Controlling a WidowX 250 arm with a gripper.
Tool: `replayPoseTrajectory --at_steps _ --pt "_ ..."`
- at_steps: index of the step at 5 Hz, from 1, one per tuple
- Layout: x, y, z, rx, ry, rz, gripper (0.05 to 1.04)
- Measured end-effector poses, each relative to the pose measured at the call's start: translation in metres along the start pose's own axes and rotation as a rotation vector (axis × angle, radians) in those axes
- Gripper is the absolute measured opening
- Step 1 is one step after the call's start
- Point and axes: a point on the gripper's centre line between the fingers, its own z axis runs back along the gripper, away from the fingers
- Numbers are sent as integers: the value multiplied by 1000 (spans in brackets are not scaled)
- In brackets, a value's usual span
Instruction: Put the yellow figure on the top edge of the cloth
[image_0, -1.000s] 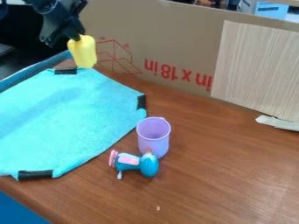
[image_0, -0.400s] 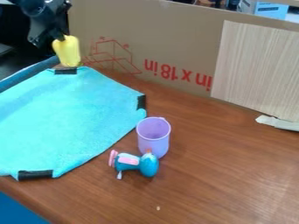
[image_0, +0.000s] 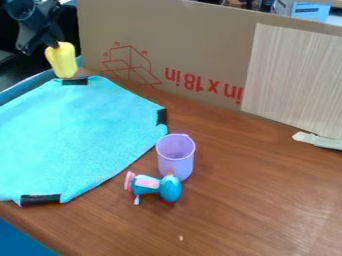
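1. We see the tool (image_0: 53, 45) at the upper left, hanging over the far edge of the cloth (image_0: 73, 135), gripping the yellow figure (image_0: 61, 60) by its upper end.
2. We find the yellow figure roughly upright, leaning slightly, its lower end just beside the black tape (image_0: 74, 81) on the cloth's top edge. We cannot tell whether it touches the cloth.
3. We have the turquoise cloth spread over the left part of the desk (image_0: 254, 200), with more black strips at its right edge (image_0: 161, 117) and its lower edge (image_0: 40, 200).
4. We see a purple cup (image_0: 176, 162) upright near the cloth's right side, and a blue and pink toy (image_0: 157, 188) lying in front of it.
5. Behind the desk we see a cardboard sheet (image_0: 207, 30) with red print, a striped light panel (image_0: 290, 75) against its right part, and a whitish strip (image_0: 319, 141) near the panel's bottom.
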Motion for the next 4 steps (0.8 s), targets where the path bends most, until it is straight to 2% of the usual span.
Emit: replayPoseTrajectory --at_steps 1,3,4 --pt "-7 12 -4 24 -4 -19 84" --pt "-18 12 -10 11 -43 -54 104" --pt "-19 13 -10 21 -38 -44 280"
